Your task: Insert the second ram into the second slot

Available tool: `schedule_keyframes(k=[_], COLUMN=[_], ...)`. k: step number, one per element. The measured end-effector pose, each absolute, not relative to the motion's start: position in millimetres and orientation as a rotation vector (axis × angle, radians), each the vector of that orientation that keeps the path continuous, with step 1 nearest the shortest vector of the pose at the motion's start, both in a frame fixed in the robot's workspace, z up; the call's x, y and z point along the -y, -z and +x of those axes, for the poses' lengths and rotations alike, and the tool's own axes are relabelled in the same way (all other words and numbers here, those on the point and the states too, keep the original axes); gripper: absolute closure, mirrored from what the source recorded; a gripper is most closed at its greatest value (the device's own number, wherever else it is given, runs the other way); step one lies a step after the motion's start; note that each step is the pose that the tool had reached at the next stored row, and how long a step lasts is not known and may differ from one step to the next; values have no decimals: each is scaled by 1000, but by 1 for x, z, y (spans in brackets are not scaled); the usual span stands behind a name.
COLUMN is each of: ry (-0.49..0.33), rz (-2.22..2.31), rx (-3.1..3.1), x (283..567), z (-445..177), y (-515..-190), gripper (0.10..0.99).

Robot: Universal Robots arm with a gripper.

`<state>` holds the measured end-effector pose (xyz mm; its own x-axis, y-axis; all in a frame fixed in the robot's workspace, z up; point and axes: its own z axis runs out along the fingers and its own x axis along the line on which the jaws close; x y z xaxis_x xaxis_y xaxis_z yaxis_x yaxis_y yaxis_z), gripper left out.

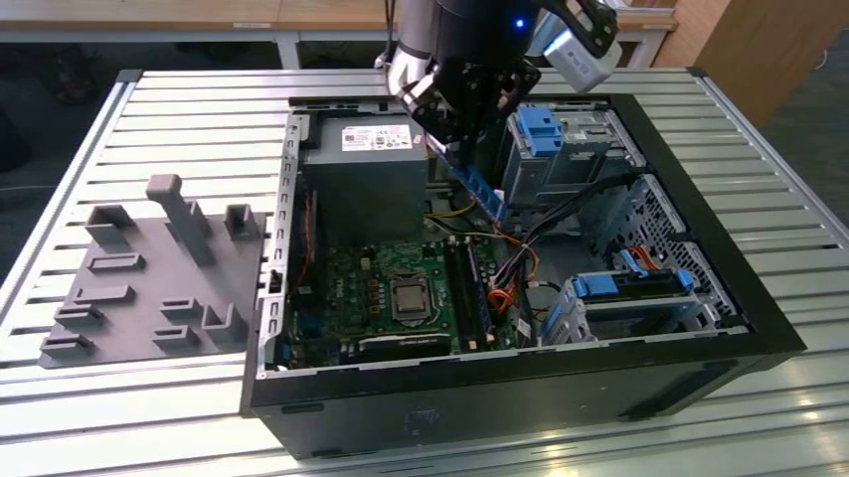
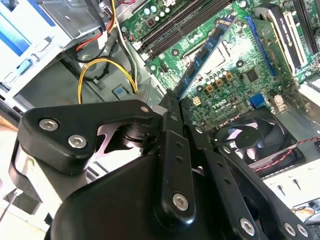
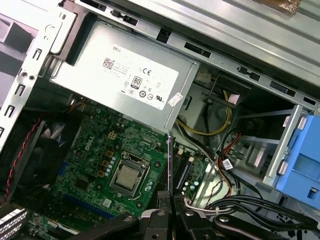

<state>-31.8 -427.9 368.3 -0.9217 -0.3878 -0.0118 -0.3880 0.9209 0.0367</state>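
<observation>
My gripper (image 1: 451,149) is shut on the second ram (image 1: 478,189), a thin blue stick that slants down from the black fingers inside the open computer case (image 1: 743,298). The stick hangs in the air between the grey power supply and the drive cage, apart from the motherboard. In the second wrist view the ram (image 2: 207,52) reaches out from the gripper (image 2: 172,100) over the green board, with the long dark memory slots (image 2: 185,20) beyond it. The first wrist view has the ram (image 3: 169,160) edge-on above the gripper (image 3: 169,197). The memory slots (image 1: 467,288) lie below, beside the processor socket (image 1: 409,298).
A grey power supply (image 1: 365,169) fills the case's far corner. Blue drive-bay clips (image 1: 538,129) (image 1: 623,285) and loose cables (image 1: 531,229) crowd the exterior view's right. A case fan (image 2: 250,137) sits by the board. A grey fixture plate (image 1: 146,278) lies outside the case.
</observation>
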Motion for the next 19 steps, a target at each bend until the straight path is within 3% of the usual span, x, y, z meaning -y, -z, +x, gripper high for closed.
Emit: schedule_keyframes(k=[19], ry=[-59], rz=[-444], rx=[-3103], x=[428], z=[-32], y=[-368], gripper=[953])
